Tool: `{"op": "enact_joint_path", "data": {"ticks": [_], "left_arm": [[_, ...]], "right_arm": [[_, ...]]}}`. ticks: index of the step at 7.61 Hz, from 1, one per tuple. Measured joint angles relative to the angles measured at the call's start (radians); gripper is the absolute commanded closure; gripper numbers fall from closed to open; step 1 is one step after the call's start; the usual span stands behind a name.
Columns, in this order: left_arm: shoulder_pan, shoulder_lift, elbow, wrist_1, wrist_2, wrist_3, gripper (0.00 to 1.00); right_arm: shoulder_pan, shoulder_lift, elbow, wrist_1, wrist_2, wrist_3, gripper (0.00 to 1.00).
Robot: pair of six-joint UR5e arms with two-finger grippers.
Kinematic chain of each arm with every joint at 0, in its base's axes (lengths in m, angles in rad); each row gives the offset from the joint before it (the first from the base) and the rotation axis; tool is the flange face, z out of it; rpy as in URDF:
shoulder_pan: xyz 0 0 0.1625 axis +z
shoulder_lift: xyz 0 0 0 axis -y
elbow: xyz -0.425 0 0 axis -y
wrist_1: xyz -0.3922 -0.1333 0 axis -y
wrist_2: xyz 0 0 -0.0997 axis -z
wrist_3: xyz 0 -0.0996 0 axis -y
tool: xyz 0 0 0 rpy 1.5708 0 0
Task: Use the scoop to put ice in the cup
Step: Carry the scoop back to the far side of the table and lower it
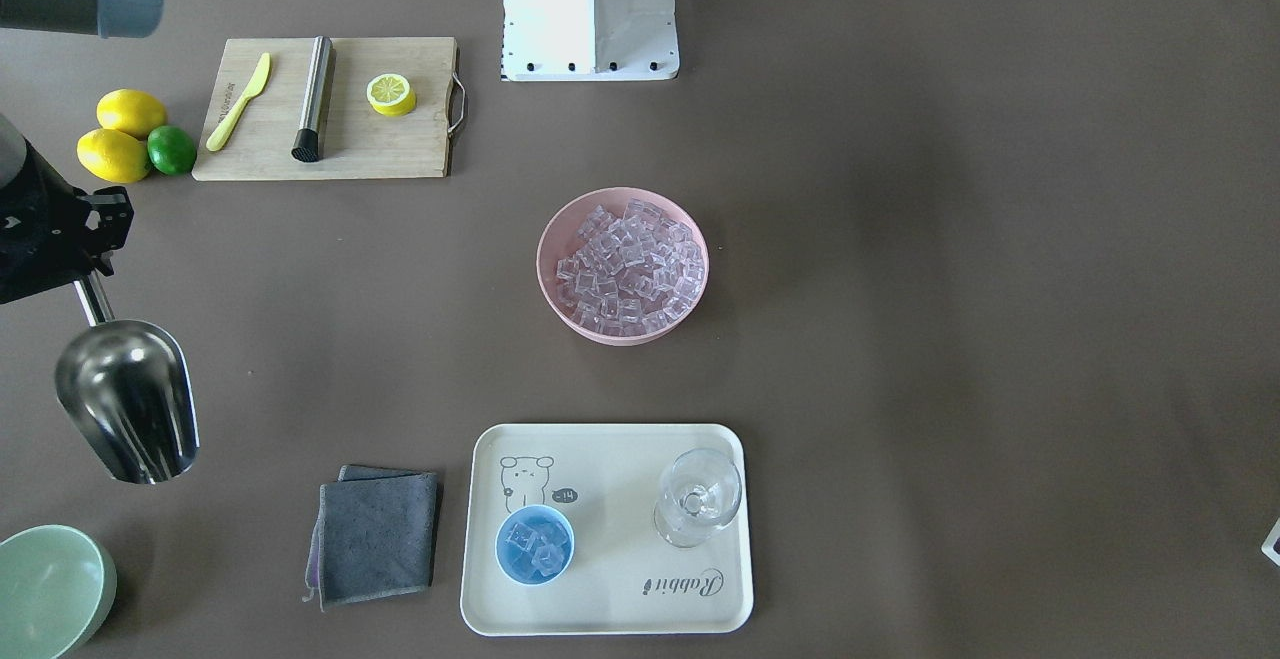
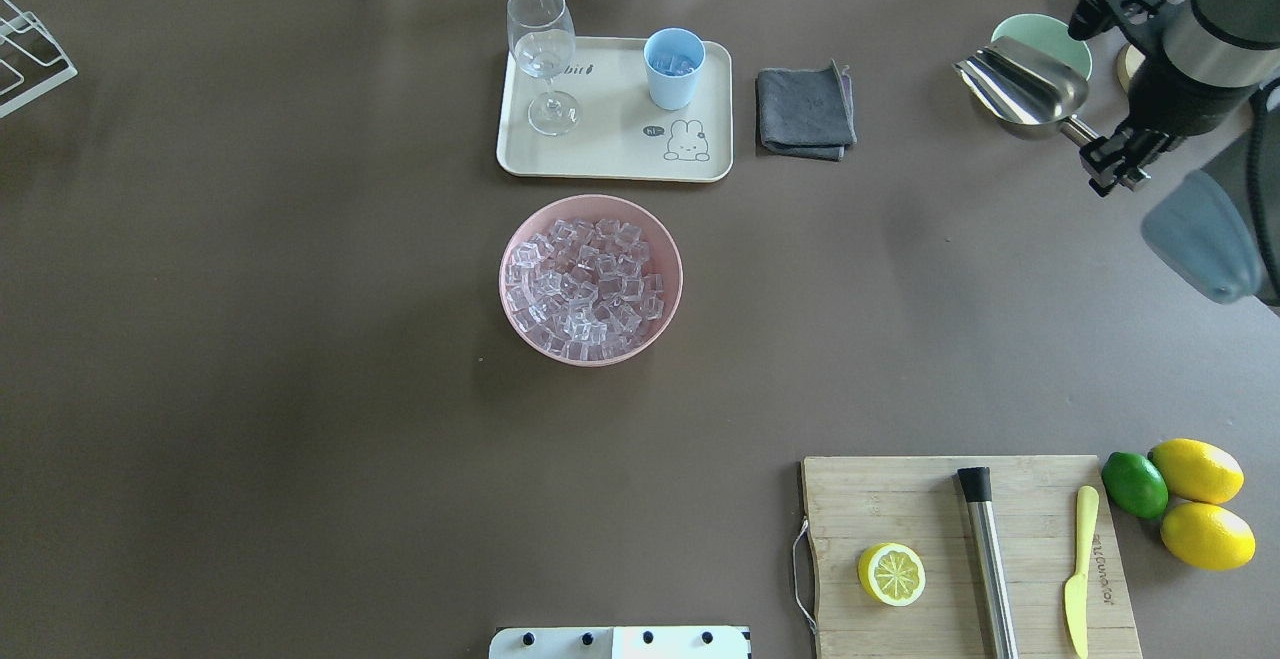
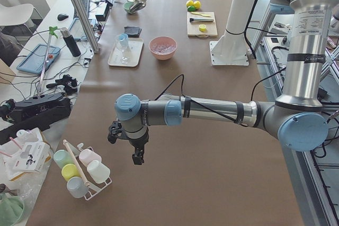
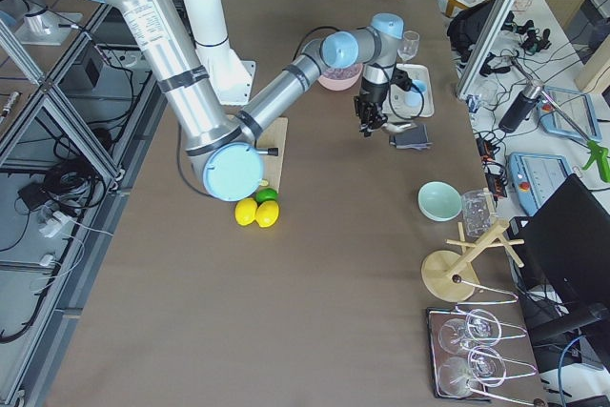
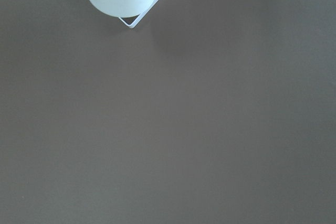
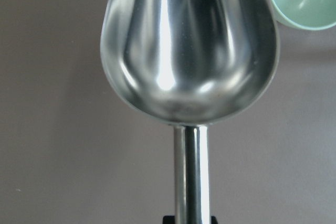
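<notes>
My right gripper (image 1: 92, 277) is shut on the short handle of the shiny silver scoop (image 1: 128, 399) and holds it above the table, beside the pale green bowl. The scoop's trough is empty in the right wrist view (image 6: 189, 45); it also shows in the overhead view (image 2: 1025, 87). The ice (image 1: 628, 267) fills a pink bowl (image 1: 548, 239) at the table's middle. The light-blue cup (image 1: 535, 544) stands on a cream tray (image 1: 610, 604) and holds a few ice cubes. My left gripper (image 3: 136, 157) shows only in the exterior left view, far from these things; it is open.
A clear stemmed glass (image 1: 698, 497) stands on the tray. A folded grey cloth (image 1: 378, 534) lies beside it. The pale green bowl (image 1: 50, 589) sits by the scoop. A cutting board (image 1: 330, 109) carries a knife, a steel cylinder and a lemon half; lemons and a lime (image 1: 172, 149) lie beside it.
</notes>
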Motion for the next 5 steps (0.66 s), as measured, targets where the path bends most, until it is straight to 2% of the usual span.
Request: {"op": "enact_joint_path", "data": {"ticks": [2,3,4,5], "left_arm": [[0.000,0.001,-0.001,-0.002,-0.005,-0.002,0.01],[0.001,0.001,-0.002,-0.003,-0.007,-0.002,0.01],[0.001,0.001,-0.002,-0.003,-0.006,-0.002,0.01],[0.002,0.001,-0.002,-0.003,-0.006,-0.002,0.01]], "right_arm": [[0.025,-0.262,0.038,0.307,0.031,0.208,1.00],[0.030,-0.346,0.027,0.447,0.033,0.325,0.55],[0.040,-0.406,0.017,0.529,0.033,0.384,0.01],[0.066,-0.450,0.007,0.570,0.034,0.400,0.00]]}}
